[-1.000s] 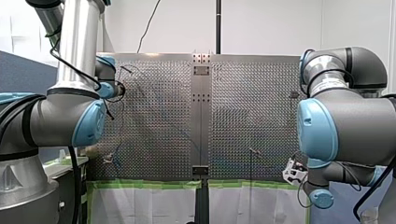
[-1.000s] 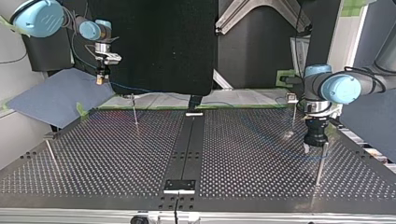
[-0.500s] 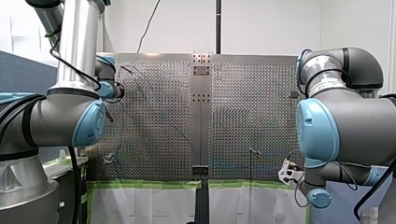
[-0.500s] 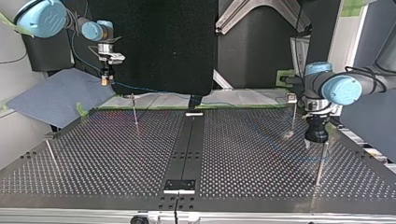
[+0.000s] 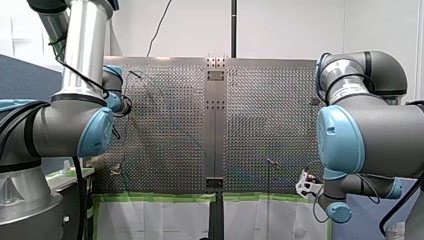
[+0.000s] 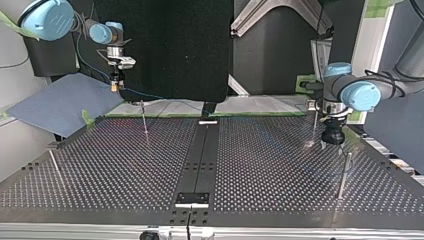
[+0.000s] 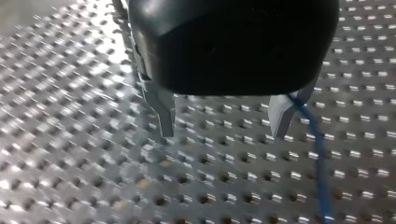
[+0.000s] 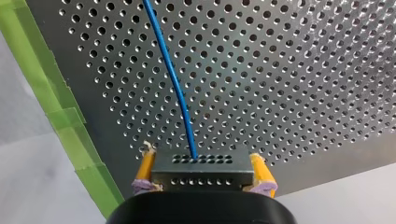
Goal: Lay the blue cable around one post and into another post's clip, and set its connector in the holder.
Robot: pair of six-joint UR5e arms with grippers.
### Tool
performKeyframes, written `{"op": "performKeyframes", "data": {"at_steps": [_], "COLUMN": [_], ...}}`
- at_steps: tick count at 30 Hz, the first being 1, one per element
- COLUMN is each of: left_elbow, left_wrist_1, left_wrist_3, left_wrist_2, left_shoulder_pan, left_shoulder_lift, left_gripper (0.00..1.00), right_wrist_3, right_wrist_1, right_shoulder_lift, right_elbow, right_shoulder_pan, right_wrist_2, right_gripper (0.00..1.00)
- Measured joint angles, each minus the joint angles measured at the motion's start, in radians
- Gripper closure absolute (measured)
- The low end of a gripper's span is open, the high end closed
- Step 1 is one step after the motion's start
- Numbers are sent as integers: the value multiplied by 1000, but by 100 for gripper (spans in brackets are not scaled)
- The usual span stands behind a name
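Near the far left corner of the perforated table (image 6: 125,165) in the top view, my right arm comes in from the view's upper left and holds its right claw (image 6: 115,86) raised, pointing down. My left arm enters at that view's right, with the left claw (image 6: 332,145) aimed straight down close over the table, just beside a thin post (image 6: 314,125). Right claw: its yellow pads (image 8: 145,165) are clamped on the dark connector (image 8: 201,168), and the blue cable (image 8: 171,74) leaves it across the holes. Left claw: its metal fingers (image 7: 161,109) are spread wide, gripping nothing — the cable passes just beside one finger.
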State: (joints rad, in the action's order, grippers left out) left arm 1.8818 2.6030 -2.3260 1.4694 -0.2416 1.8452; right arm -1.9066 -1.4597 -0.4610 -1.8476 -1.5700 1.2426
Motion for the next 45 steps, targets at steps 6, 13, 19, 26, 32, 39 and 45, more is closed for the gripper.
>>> {"op": "performKeyframes", "data": {"at_steps": [6, 13, 19, 26, 32, 39, 45], "left_elbow": [23, 35, 50, 90, 116, 145, 168], "left_wrist_1": [-39, -53, -75, -134, -181, -186, -189], "left_wrist_3": [-30, -53, -96, -159, -209, -218, -217], "left_wrist_2": [-10, -23, -56, -77, -80, -78, -66], "left_shoulder_pan": [4, 7, 11, 9, 4, 3, 0], "left_shoulder_lift": [13, 18, 36, 39, 39, 39, 39], "left_gripper": [0, 0, 0, 0, 0, 0, 0], "right_wrist_3": [1, 1, 0, 0, 0, 0, 0], "right_wrist_1": [3, 4, 4, 2, 2, 3, 4], "right_shoulder_lift": [0, 0, 0, 0, 0, 0, 0], "right_elbow": [0, 0, 0, 0, 0, 0, 0], "right_shoulder_pan": [-5, -11, -13, -17, -21, -28, -31], "right_wrist_2": [1, 1, 2, 2, 2, 2, 2], "right_gripper": [100, 100, 100, 100, 100, 100, 100]}}
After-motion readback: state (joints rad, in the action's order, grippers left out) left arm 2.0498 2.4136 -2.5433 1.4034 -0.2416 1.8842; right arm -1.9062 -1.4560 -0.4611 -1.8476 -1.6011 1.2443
